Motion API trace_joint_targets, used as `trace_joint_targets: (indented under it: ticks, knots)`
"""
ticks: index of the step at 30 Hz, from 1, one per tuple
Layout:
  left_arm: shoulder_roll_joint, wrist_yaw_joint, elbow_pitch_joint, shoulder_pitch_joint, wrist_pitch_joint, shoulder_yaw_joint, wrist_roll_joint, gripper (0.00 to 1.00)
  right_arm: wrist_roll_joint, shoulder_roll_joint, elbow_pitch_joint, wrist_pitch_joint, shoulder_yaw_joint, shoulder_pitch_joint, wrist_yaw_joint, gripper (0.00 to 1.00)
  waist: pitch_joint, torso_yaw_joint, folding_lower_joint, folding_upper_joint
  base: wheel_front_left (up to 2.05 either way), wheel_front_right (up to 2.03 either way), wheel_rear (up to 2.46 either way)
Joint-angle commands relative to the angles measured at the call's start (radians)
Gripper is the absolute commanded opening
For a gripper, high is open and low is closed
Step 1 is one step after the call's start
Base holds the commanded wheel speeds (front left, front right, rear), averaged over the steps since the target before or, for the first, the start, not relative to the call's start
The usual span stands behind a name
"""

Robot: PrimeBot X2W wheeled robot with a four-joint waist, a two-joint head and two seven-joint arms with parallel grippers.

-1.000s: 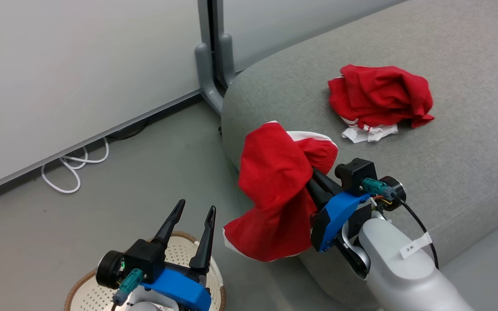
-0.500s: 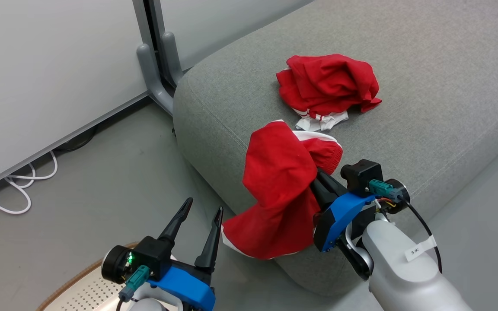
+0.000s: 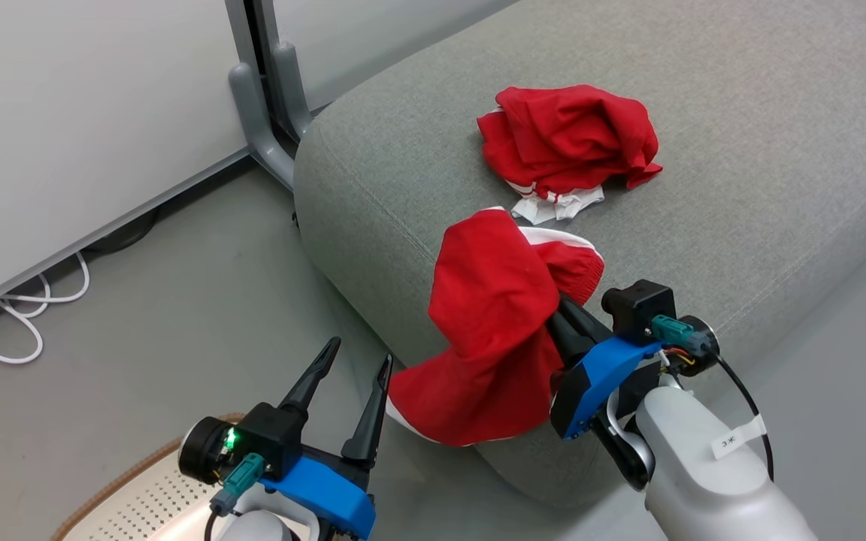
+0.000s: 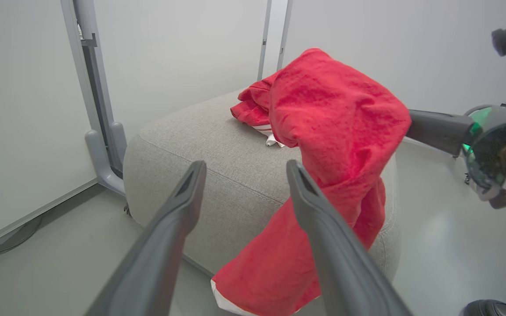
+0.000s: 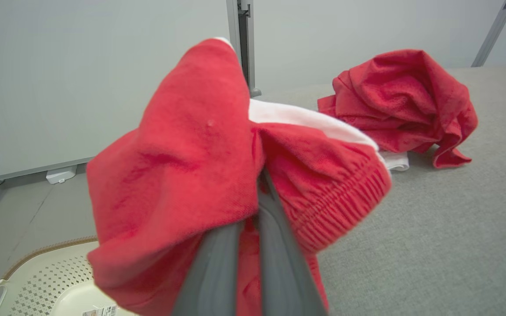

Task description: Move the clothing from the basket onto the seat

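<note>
Carrying the second garment (image 3: pixel 489 323), the right tool (image 3: pixel 562 324) is clamped tight on it. The cloth hangs over the seat's (image 3: pixel 741 188) near-left corner and is not yet laid down. The first garment (image 3: pixel 568 139) lies bunched farther back on the seat. The left tool (image 3: pixel 360 351) hovers above the basket (image 3: pixel 132 503), fingers apart, holding nothing. What shows of the basket holds a label (image 5: pixel 99 310) and no red. Nearly done, by the look of it: lowering and release remain.

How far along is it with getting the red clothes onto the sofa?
Nearly done. Done: one red garment lies crumpled on the seat. In hand: the right gripper is shut on the second garment, held above the seat's front corner, part dangling past the edge. Remaining: lower and release it. The left gripper is open; the visible part of the basket shows no clothing.
</note>
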Motion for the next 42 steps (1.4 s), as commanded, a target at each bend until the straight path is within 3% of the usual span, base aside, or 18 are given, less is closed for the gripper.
trace_joint_targets:
  ticks: [1, 7, 20, 27, 37, 42]
  knots:
    - [0.008, -0.002, -0.005, -0.01, -0.005, 0.004, 0.005, 1.0, 0.005, 0.002, 0.0, -0.005, -0.004, -0.018, 0.0, 0.0, 0.007, 0.0, 0.0, 0.0, 0.0, 0.0, 0.0]
    - [0.027, -0.002, -0.038, -0.008, -0.005, 0.023, 0.023, 1.0, 0.008, -0.001, 0.024, -0.005, -0.055, -0.13, 0.0, 0.0, 0.053, -0.005, 0.0, 0.0, 0.0, 0.0, 0.0]
    - [0.106, -0.002, -0.094, -0.073, -0.005, -0.004, 0.058, 1.0, -0.016, -0.089, 0.073, -0.005, -0.232, -0.404, 0.0, 0.0, 0.203, 0.039, 0.0, 0.0, 0.0, 0.0, 0.0]
    - [0.143, -0.002, -0.126, -0.119, -0.005, -0.029, 0.069, 1.0, -0.027, -0.154, 0.095, -0.002, -0.295, -0.517, 0.0, 0.0, 0.276, 0.067, 0.0, 0.0, 0.0, 0.0, 0.0]
    - [0.222, -0.001, -0.246, -0.179, -0.004, -0.022, 0.086, 1.0, -0.043, -0.314, 0.078, -0.001, -0.461, -0.659, 0.0, 0.0, 0.472, 0.115, 0.0, 0.0, 0.0, 0.0, 0.0]
    - [0.257, 0.007, -0.316, -0.191, 0.003, -0.01, 0.098, 1.0, -0.054, -0.333, 0.086, -0.003, -0.547, -0.649, 0.0, 0.0, 0.552, 0.133, 0.0, 0.0, 0.0, 0.0, 0.0]
